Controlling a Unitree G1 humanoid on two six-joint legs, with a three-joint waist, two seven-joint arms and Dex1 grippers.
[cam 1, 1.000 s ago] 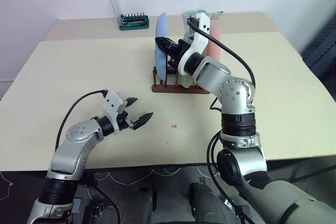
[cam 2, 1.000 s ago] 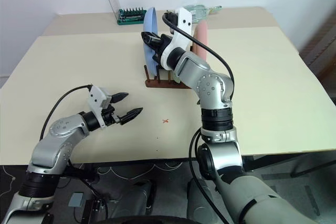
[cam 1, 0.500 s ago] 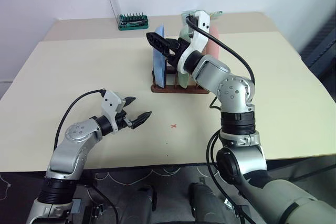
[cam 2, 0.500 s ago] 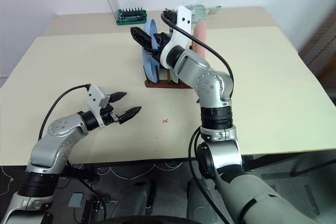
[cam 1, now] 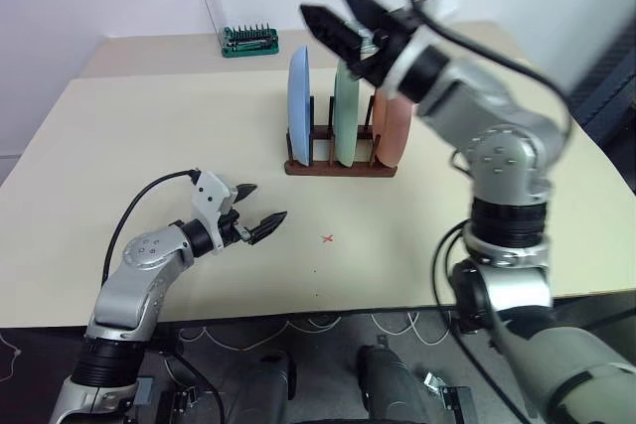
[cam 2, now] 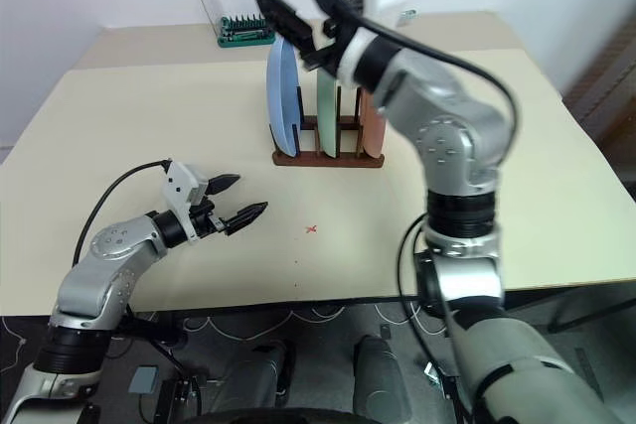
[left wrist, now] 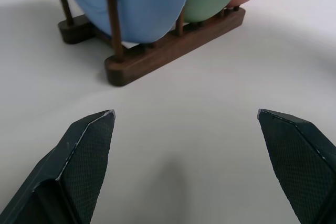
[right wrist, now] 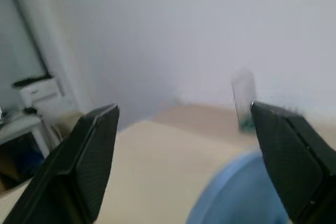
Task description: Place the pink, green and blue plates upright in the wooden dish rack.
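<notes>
Three plates stand upright side by side in the wooden dish rack (cam 1: 338, 168) at the middle of the table: the blue plate (cam 1: 298, 101) on the left, the green plate (cam 1: 346, 111) in the middle, the pink plate (cam 1: 391, 131) on the right. My right gripper (cam 1: 340, 19) hovers open and empty above the plates' tops, apart from them. Nearer the front edge, my left gripper (cam 1: 263, 203) is open just over the table, pointing toward the rack (left wrist: 157, 59), nothing between its fingers.
A green tray of tool bits (cam 1: 250, 40) with a clear upright lid sits at the back of the beige table (cam 1: 149, 126). A small red cross mark (cam 1: 329, 238) lies in front of the rack. Wide bare tabletop extends left and right of the rack.
My right gripper opened, let go of the blue plate and rose up and away from the rack. The blue plate now stands straight in the left slot. The left arm has not moved.
</notes>
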